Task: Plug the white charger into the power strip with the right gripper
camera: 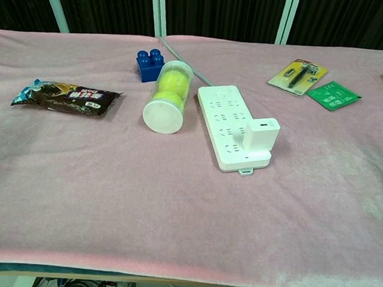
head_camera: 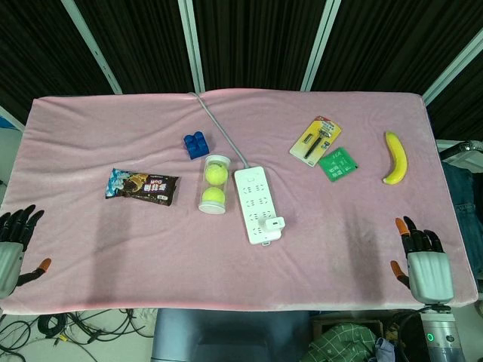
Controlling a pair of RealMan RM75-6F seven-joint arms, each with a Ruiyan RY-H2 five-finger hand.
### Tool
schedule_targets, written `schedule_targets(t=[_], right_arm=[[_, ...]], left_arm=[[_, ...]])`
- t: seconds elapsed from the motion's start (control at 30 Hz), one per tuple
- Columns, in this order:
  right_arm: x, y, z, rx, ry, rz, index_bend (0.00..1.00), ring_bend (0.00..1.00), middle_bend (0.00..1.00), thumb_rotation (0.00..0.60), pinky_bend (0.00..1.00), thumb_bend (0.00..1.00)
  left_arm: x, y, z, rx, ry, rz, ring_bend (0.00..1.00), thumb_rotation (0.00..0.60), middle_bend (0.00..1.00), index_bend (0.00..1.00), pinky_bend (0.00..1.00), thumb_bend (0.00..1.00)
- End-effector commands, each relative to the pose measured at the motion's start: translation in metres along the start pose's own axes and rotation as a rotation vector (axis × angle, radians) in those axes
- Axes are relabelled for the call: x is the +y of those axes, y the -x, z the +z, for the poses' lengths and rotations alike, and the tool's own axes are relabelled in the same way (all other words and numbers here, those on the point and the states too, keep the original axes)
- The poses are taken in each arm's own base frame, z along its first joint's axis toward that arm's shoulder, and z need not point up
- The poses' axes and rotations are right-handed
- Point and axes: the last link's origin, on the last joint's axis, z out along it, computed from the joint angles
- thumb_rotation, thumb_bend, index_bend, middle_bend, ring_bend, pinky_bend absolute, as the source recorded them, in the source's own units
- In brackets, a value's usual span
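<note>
I see the white charger point(camera: 261, 134) seated upright in the power strip point(head_camera: 255, 204), at its near end, so the plugging looks done. My right hand point(head_camera: 427, 265) rests well right of the strip, fingers loosely apart, empty.

My right hand point(head_camera: 427, 265), pale grey shell with dark fingers and orange tips, sits at the lower right edge of the head view, back facing up, fingers apart and pointing away from me, thumb out to the side. It holds nothing. My left hand point(head_camera: 13, 249), same build, sits at the lower left edge, partly cut off, fingers spread, empty. Neither hand shows in the chest view.
</note>
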Motion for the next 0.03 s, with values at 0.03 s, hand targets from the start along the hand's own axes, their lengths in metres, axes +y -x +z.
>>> schedule_targets(t=[0.03], right_arm=[[0.0029, -0.0007, -0.0005, 0.011, 0.013, 0.012, 0.08, 0.25, 0.08, 0.6, 0.2, 0.15]], left_arm=[[-0.0004, 0.0011, 0.0001, 0.007, 0.001, -0.004, 0.0, 0.6, 0.0, 0.01, 0.01, 0.24]])
